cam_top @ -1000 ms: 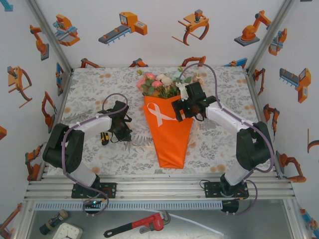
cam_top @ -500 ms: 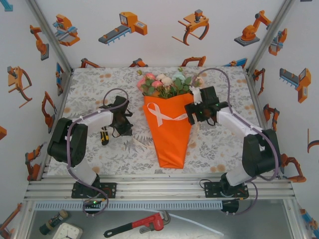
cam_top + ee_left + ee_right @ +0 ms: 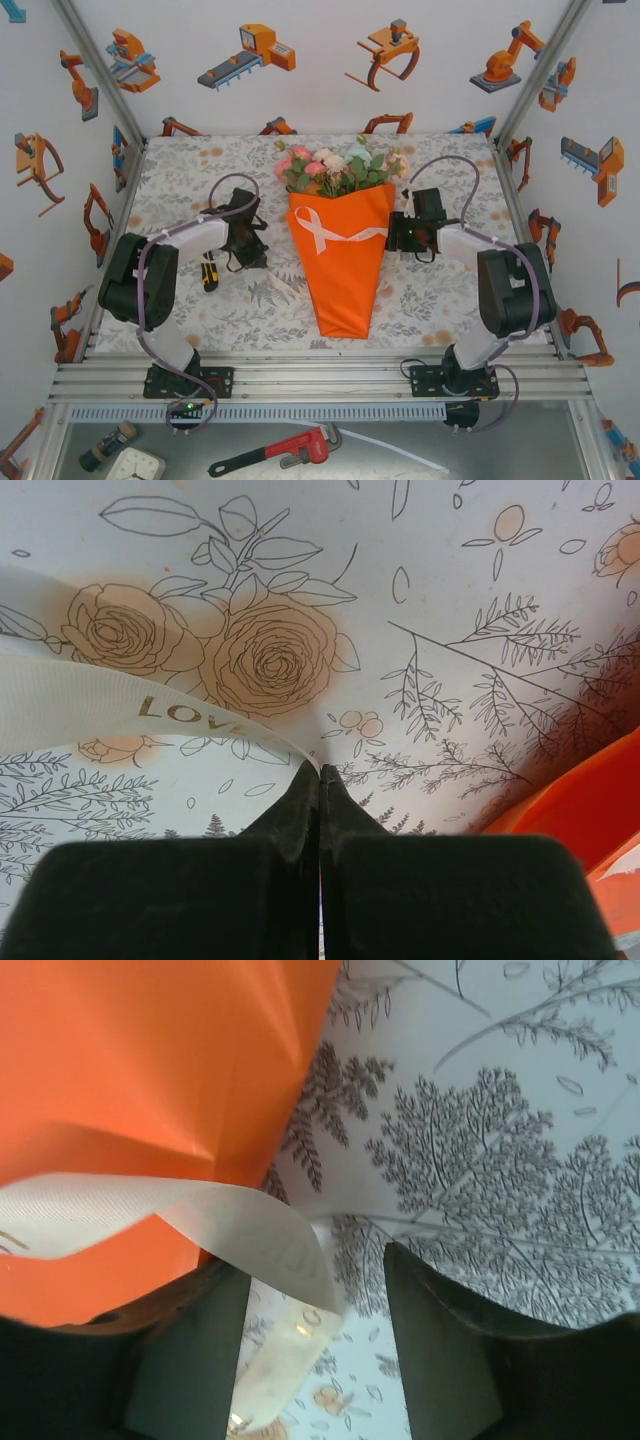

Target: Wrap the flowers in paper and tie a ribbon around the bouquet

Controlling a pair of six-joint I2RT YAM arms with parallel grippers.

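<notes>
Left pincer [image 3: 320,772]: pressed together, nipping the tail end of the ribbon [image 3: 90,705], which tapers right into the seam between my tips. Gold lettering on that strip reads "LOVE"; the rest of the word curves out of sight. Below the tips is the floral-print surface [image 3: 450,580], and a corner of the orange paper [image 3: 580,790] shows at my right edge.

Right pincer [image 3: 318,1265]: spread, jaws apart. A curl of ribbon [image 3: 120,1210] sits in the gap, nearer my left finger and not clamped. There are faint marks on the ribbon here, unreadable. The paper [image 3: 150,1060] is just beside and above the gap, and the printed cloth is under the rest.

From the top, my left pincer [image 3: 247,262] is low on the surface, left of the cone, and my right pincer [image 3: 397,232] is at the cone's right edge, level with the ribbon band [image 3: 325,232]. The bouquet lies flat mid-surface [image 3: 440,300], with the paper cone [image 3: 345,270] pointing toward my bases and the flowers [image 3: 335,168] at the far end. The ribbon crosses the upper cone with a loop on the left.

A small black-and-yellow tool [image 3: 208,275] lies just beside my left arm. A red wrench [image 3: 285,450] lies below the rail, well apart. Only ribbon sits between the pincers and the cone.
</notes>
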